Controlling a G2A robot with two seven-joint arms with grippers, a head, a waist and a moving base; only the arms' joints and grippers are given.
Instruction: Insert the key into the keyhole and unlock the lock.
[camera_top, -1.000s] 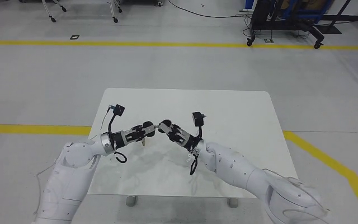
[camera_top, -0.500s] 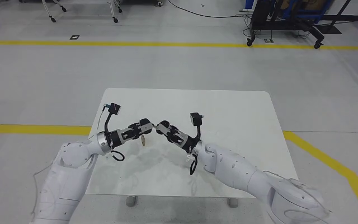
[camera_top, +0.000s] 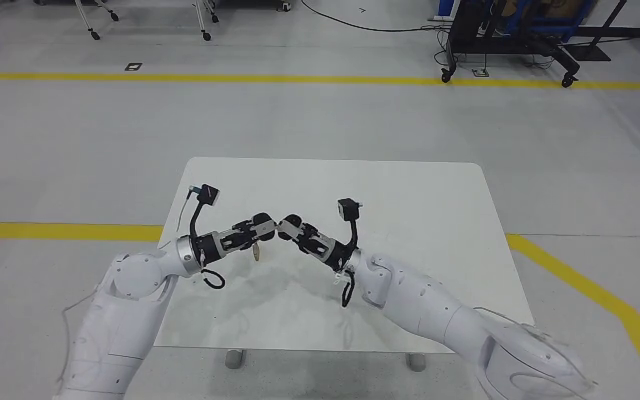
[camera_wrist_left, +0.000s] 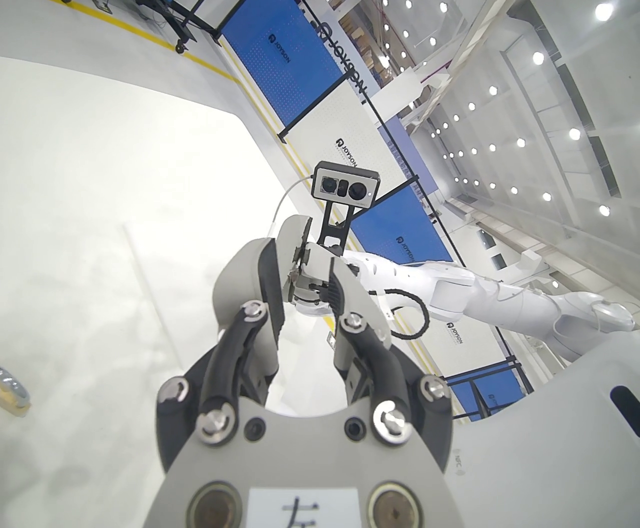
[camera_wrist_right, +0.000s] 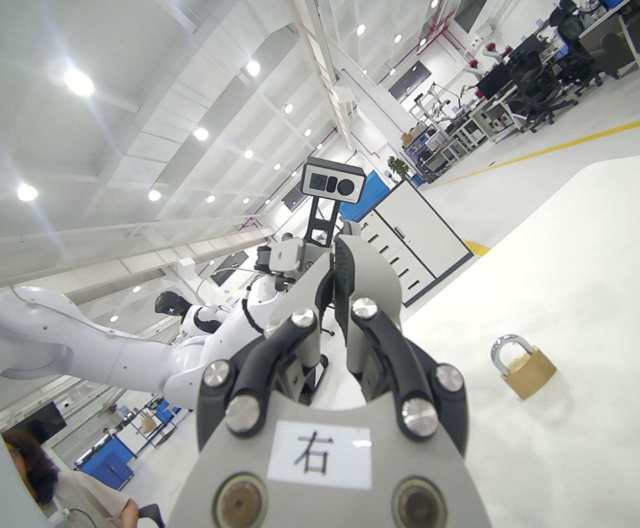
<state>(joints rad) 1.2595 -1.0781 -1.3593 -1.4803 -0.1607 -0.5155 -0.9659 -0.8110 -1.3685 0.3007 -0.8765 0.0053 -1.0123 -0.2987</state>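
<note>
A brass padlock with a silver shackle lies flat on the white table; it also shows in the right wrist view and at the left wrist view's edge. Both grippers meet tip to tip in the air just above and beyond it. My right gripper is shut, pinching a small dark metal piece that looks like the key. My left gripper is open, its fingers on either side of the right gripper's tips.
The table has bare white surface all around the padlock, with both arms reaching in over its edges. Yellow floor lines run behind and beside the table. Racks and carts stand far off in the hall.
The two grippers have drawn slightly closer together over the padlock, the right one shifting a little toward the left one. The padlock has not moved.
</note>
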